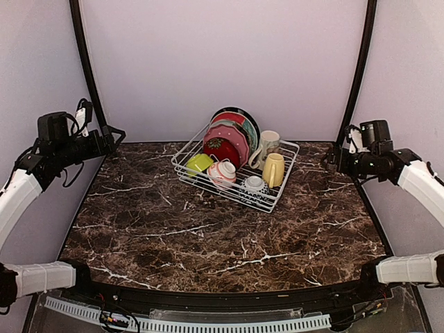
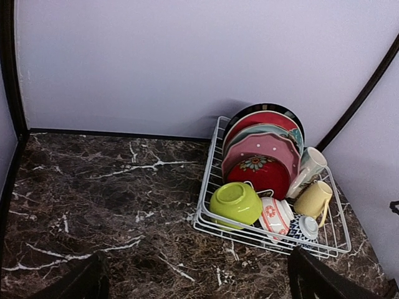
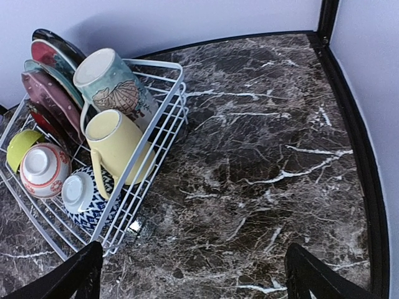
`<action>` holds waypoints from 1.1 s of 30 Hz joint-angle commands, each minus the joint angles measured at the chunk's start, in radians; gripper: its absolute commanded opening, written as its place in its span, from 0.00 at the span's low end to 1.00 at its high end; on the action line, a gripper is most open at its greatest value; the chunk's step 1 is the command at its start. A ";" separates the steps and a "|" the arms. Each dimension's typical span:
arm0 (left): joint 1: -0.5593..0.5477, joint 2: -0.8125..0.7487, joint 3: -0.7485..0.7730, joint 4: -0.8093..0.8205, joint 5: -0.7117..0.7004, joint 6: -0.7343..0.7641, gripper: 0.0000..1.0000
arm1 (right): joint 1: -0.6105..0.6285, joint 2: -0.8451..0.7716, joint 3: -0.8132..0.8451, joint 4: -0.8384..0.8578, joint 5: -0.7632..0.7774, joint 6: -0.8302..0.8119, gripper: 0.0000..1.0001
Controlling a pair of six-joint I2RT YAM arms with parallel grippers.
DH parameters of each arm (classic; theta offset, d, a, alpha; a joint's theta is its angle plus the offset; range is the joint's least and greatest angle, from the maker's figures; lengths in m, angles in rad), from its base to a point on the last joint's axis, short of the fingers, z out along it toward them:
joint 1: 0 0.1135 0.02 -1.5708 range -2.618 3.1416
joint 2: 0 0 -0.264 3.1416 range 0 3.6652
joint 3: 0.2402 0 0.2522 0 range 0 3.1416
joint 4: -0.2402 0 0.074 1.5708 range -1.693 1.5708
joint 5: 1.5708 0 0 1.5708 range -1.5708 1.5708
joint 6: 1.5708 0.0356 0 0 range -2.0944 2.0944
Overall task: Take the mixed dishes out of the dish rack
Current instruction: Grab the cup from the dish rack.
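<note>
Mostly hidden — black plate (image 2: 267, 106) behind red plate (image 2: 262, 119), left fingers (image 2: 81, 280) cropped

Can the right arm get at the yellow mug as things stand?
Probably yes. The yellow mug leans at the right side of the dish rack, nearest the open right gripper; nothing covers it, only bare table between.

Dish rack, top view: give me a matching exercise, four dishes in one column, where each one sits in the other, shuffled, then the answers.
1 yellow mug
2 lime bowl
3 plates
4 blue-patterned bowl

A on edge at the back of the dish rack
B leftmost dish
C between the red-and-white bowl and the yellow mug
D right side, in front of the beige mug

Pairs: 1-D, 2-B, 3-A, 4-C
</note>
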 commanded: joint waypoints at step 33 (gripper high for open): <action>-0.196 0.392 0.191 -0.057 0.179 0.087 0.99 | 0.398 0.901 0.666 -0.156 0.224 0.263 0.69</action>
